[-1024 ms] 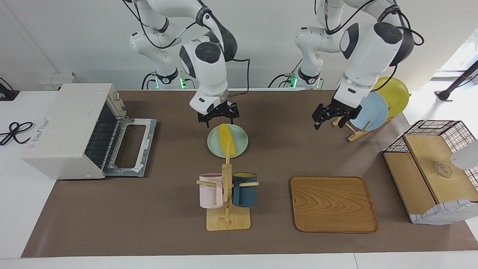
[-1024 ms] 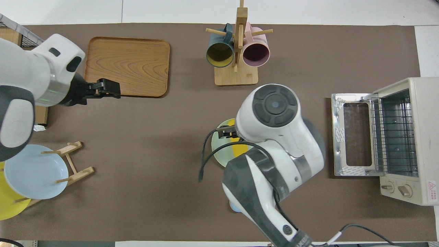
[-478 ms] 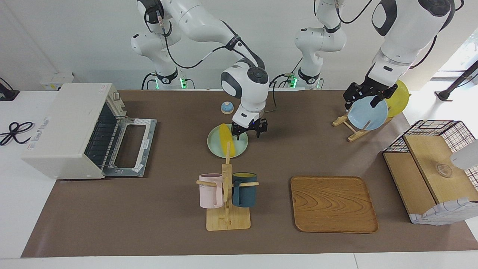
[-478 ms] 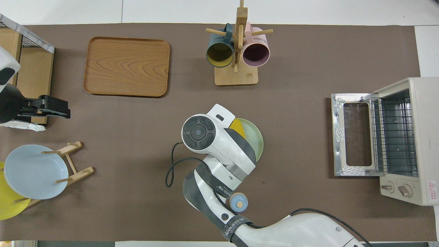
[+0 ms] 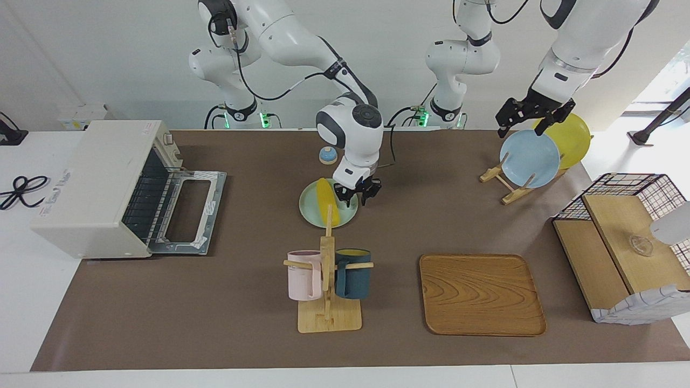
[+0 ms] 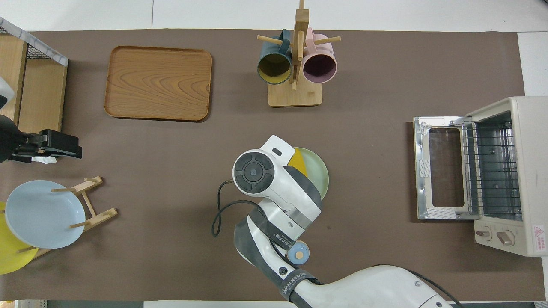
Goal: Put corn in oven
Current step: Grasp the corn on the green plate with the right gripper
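While mug rack [image 5: 327, 280] fronts corn [image 5: 325, 200], oven [image 5: 116, 188] gapes.

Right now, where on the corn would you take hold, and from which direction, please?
Grip the corn across its thicker middle, coming straight down. It lies flat on the green plate, long axis toward the mug rack, narrow sides exposed. The right gripper hovers over the plate beside it.
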Controlling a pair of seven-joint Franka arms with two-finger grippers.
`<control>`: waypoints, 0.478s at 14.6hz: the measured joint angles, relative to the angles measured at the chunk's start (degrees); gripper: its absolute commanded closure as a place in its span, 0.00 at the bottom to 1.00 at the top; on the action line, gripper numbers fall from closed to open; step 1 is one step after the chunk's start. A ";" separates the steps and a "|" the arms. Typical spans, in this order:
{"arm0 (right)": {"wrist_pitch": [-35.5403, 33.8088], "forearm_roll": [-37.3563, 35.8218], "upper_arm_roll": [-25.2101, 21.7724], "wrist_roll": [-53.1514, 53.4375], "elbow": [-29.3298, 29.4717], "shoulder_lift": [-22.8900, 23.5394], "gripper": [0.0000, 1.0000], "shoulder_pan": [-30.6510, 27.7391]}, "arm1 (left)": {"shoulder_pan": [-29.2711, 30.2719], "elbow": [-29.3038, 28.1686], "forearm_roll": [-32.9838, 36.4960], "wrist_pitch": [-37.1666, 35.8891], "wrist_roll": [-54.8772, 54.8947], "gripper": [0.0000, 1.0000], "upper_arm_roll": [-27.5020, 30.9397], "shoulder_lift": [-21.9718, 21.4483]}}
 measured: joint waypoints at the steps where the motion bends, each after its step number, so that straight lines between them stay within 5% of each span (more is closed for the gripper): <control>1: 0.08 0.00 0.05 0.12 -0.28 -0.04 0.51 0.01 | 0.00 0.00 0.00 0.15 0.01 0.00 -0.04 0.01; 2: 0.11 0.00 0.09 0.15 -0.58 -0.11 0.64 0.03 | 0.01 0.00 0.00 0.33 0.08 0.00 -0.03 0.07; 3: 0.26 0.00 0.13 0.15 -0.99 -0.21 0.91 0.09 | 0.05 0.00 0.00 0.54 0.16 0.00 -0.02 0.27; 4: 0.53 0.00 0.14 0.15 -1.50 -0.35 1.00 0.14 | 0.30 0.01 0.00 0.77 0.17 0.00 -0.07 0.61; 7: 0.80 0.00 0.17 0.19 -2.46 -0.83 1.00 0.19 | 1.79 0.31 0.00 1.28 0.57 0.00 -0.24 2.36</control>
